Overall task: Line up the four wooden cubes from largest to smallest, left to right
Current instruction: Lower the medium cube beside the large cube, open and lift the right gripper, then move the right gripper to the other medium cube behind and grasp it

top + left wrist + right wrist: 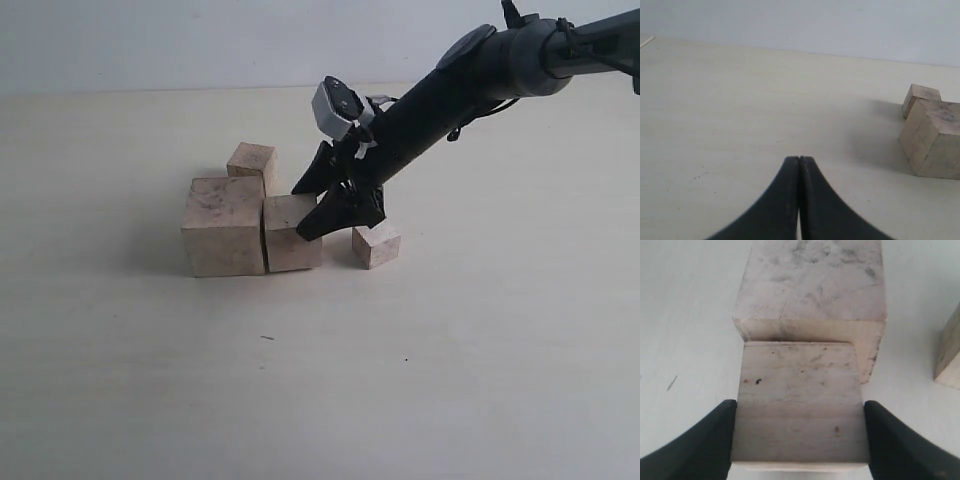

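Right end effector (800, 410): clamped on second-largest cube (286, 245)
Done: beside largest cube (222, 238) (touching)
Remaining: third cube (251, 160), smallest cube (376, 245)

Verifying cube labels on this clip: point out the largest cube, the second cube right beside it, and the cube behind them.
largest cube (222, 245): exterior view, front face.
second cube (800, 405): right wrist view, top face.
rear cube (246, 167): exterior view, front face.
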Controlling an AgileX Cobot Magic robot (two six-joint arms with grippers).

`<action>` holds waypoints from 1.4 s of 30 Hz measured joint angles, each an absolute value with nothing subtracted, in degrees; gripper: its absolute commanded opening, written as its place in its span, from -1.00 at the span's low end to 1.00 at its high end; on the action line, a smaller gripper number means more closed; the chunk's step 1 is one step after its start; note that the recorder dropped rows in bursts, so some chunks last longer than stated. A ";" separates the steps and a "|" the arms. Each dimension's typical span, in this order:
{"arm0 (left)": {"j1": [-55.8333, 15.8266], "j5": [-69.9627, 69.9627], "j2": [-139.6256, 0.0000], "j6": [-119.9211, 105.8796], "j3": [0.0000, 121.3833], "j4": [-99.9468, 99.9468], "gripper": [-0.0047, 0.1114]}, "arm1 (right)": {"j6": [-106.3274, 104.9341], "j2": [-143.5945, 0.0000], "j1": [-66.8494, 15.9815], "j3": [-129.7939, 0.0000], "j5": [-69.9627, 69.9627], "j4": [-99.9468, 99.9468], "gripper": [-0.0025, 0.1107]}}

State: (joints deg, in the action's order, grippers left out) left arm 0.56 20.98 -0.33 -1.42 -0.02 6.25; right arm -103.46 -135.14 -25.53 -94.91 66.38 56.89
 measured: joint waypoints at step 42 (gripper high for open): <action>0.56 20.98 -0.33 -1.42 -0.02 6.25 -0.92 | -84.56 -122.54 -25.90 -94.91 49.03 55.93 0.03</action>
